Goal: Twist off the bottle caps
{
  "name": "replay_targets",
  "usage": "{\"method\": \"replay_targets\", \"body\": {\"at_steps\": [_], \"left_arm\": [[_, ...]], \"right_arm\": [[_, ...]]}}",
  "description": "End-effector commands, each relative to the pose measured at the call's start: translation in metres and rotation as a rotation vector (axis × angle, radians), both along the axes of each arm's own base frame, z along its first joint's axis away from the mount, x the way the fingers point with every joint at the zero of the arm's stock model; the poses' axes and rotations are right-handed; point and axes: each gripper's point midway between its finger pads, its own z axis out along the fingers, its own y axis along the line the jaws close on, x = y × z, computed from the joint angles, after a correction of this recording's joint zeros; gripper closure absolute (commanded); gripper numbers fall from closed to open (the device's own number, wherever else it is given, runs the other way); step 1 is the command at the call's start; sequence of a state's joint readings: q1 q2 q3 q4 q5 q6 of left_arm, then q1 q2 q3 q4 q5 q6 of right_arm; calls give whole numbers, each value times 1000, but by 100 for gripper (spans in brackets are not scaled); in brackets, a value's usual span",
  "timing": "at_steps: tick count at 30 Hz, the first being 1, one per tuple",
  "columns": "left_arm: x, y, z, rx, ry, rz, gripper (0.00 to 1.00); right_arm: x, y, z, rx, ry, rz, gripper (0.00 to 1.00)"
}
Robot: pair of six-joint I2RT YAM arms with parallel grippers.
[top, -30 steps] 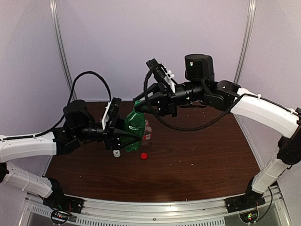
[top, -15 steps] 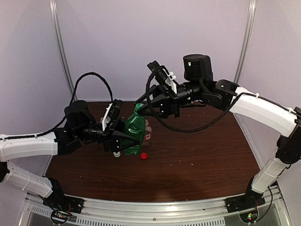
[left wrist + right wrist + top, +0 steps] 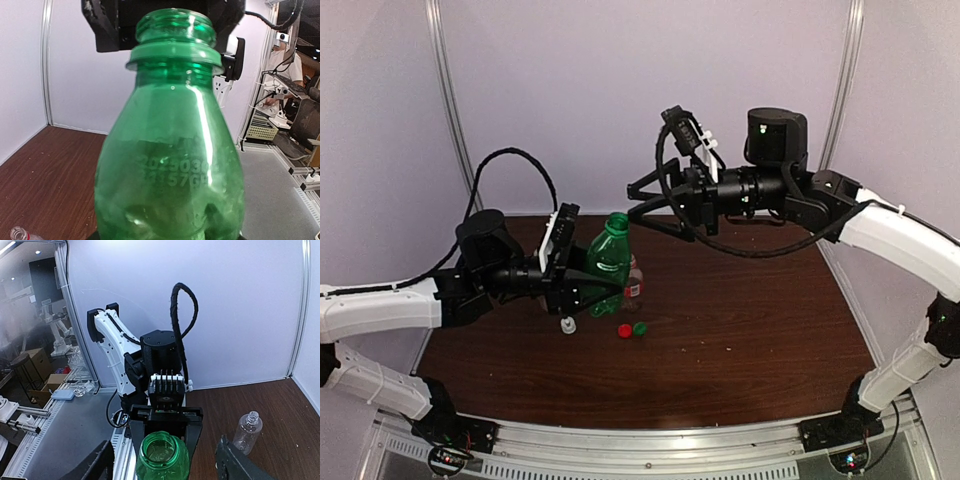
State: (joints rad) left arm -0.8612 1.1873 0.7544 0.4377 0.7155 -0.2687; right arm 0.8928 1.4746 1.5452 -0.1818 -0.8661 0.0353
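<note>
Green cap (image 3: 639, 328) lies on the table (image 3: 750, 340) just beside the red cap (image 3: 625, 331), with the white nozzle cap (image 3: 567, 325) further left. I see the green bottle (image 3: 609, 250) open-necked and upright, clamped around its body by my left gripper (image 3: 582, 288). My right gripper (image 3: 638, 200) hangs above it, jaws apart, holding nothing.

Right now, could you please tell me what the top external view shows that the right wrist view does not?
Only top external: the white cap, red cap and green cap lying on the table. Only right wrist: cardboard boxes outside the cell. Both: the uncapped green bottle held in the left pincer.
</note>
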Motion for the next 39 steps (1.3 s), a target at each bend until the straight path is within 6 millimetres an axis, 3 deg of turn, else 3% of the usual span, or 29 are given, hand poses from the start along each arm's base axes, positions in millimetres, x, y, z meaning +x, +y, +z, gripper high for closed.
{"method": "replay_targets", "body": {"at_steps": [1,7,10,17,28,32,39], "left_arm": [[8,1,25,-49,-66,56,76],[17,10,17,-29,-71,147,76],[26,17,12,-2,-79,218,76],[35,20,2,32,-94,280,76],[45,13,-10,60,-87,293,76],[48,11,-17,78,-87,302,76],[55,8,-23,100,-94,323,75]], "right_arm": [[13,-8,9,21,19,-139,30],[59,-40,-13,0,70,-448,30],[86,-64,-38,-49,103,-625,29],[140,-146,-98,-198,203,-989,25],[167,-244,-173,-373,348,-1282,19],[175,-276,-191,-432,370,-1372,18],[183,-286,-206,-448,406,-1393,18]]}}
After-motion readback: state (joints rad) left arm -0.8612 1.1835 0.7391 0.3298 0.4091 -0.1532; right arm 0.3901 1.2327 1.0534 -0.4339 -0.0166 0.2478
